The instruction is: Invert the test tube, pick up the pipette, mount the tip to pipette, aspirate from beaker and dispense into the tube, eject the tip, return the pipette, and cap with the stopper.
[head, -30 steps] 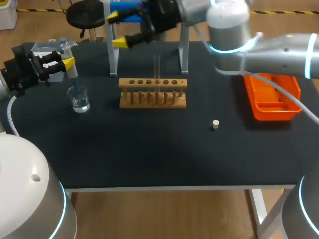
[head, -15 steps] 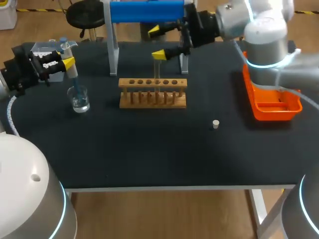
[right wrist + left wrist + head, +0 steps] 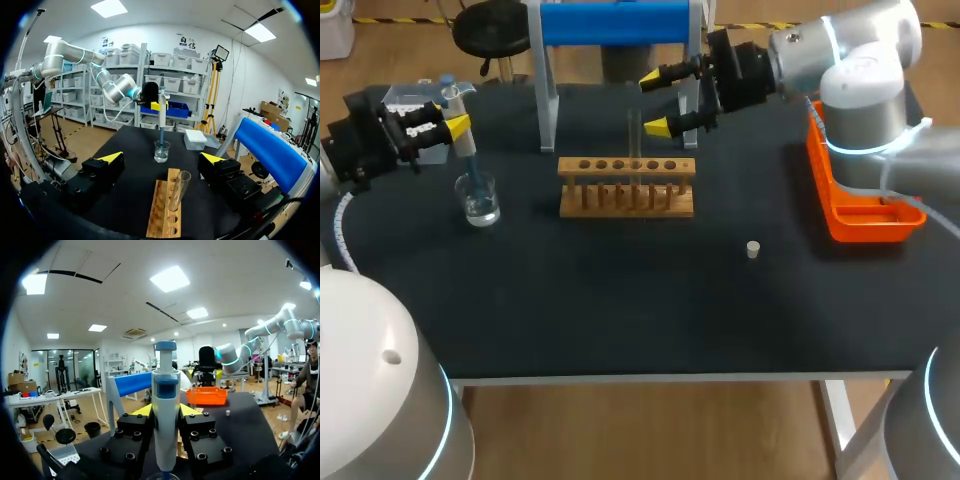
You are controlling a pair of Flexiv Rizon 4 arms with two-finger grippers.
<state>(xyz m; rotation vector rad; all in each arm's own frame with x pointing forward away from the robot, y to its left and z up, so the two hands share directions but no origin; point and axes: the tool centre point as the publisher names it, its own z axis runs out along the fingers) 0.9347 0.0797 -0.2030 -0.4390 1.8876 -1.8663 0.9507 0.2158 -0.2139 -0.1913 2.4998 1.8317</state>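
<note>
Overhead, the left end effector (image 3: 446,123) sits at the left edge of the dark surface (image 3: 620,300), its yellow-tipped fingers pinching the pipette (image 3: 462,135) near its top. The pipette hangs upright with its lower end down inside the beaker (image 3: 479,198), which holds clear liquid. A wooden rack (image 3: 627,187) stands mid-surface, and the test tube (image 3: 634,135) rises upright from one of its holes. The right end effector (image 3: 655,101) comes in from the right and hovers behind the rack, fingers spread wide, with the test tube just beside their tips and touching neither. The small stopper (image 3: 752,249) lies alone on the surface, between the rack and the orange tray (image 3: 865,205). A blue stand (image 3: 615,22) spans the far edge, and a clear tip box (image 3: 412,98) sits at the far left corner.

From the left wrist, the pipette stands clamped between both fingers, its blue button end up. The beaker's rim shows just under it.

From the right wrist, the fingers stand well apart. The test tube, open end up, stands in the rack ahead of the gap between them, clear of both. Farther ahead the beaker stands with the pipette in it, held from the side by the left end effector.
</note>
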